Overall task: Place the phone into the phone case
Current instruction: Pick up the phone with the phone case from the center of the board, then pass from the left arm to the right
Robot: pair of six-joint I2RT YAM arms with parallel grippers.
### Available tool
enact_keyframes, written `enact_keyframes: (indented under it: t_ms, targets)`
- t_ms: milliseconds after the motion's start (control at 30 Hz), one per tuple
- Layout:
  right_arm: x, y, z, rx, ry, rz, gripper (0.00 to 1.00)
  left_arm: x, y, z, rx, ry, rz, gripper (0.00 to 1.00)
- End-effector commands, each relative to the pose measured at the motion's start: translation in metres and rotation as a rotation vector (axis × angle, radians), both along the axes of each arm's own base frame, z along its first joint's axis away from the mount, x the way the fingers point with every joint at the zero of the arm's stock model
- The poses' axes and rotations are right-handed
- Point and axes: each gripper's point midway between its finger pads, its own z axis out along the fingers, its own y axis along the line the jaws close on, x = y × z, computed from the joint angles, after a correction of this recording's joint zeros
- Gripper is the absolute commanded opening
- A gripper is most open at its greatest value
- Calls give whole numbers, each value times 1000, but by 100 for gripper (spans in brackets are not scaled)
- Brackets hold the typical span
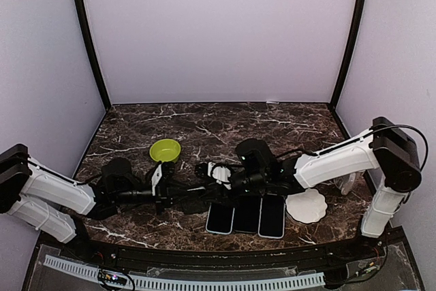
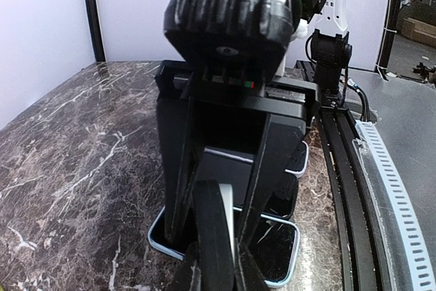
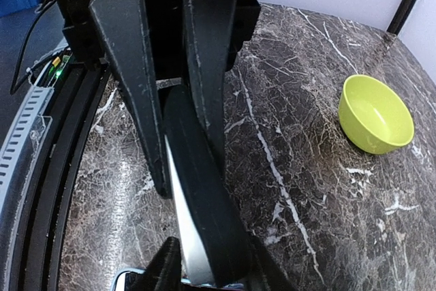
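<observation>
Both grippers meet over the middle of the table, the left shut on one end of a thin slab, the right still part open around the other end. It is a black phone case (image 2: 210, 226) with the silver-edged phone (image 2: 229, 212) pressed against it, seen edge-on. In the right wrist view the case (image 3: 204, 189) and the phone's silver edge (image 3: 180, 226) run up from my right gripper (image 3: 208, 267) to the left gripper's fingers (image 3: 129, 93). My left gripper (image 2: 218, 267) grips the near end. From above, the left gripper (image 1: 165, 192) and right gripper (image 1: 202, 180) face each other, and the slab between them is hard to make out.
Three phones lie side by side near the front edge: a light-blue-rimmed one (image 1: 220, 218), a dark one (image 1: 246, 215) and another (image 1: 272, 217). A green bowl (image 1: 165, 150) stands behind the left gripper. A white scalloped dish (image 1: 306, 206) lies at the right.
</observation>
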Motion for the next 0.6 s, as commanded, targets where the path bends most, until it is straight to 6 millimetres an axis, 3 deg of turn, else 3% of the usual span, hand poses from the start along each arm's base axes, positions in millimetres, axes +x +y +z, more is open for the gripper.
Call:
enact_keyframes:
  t_ms: [0, 100, 267, 333, 400, 467, 567]
  targets:
    - [4, 14, 15, 76, -25, 23, 42, -10, -6, 12, -36, 0, -86, 0]
    - [7, 15, 12, 66, -30, 24, 36, -9, -5, 12, -27, -6, -85, 0]
    - [10, 18, 9, 26, -1, 41, 0, -6, -5, 13, -30, -2, -85, 0]
    - [13, 17, 13, 28, -1, 26, 0, -5, -5, 13, -31, 2, -84, 0]
    - [17, 14, 17, 41, -1, 8, 0, -3, -5, 14, -33, 4, -74, 7]
    - [19, 9, 27, 63, 2, -3, 0, 2, -3, 15, -33, 2, -39, 30]
    - [16, 2, 43, 92, 7, -2, 0, 6, 2, 19, -47, -10, 1, 49]
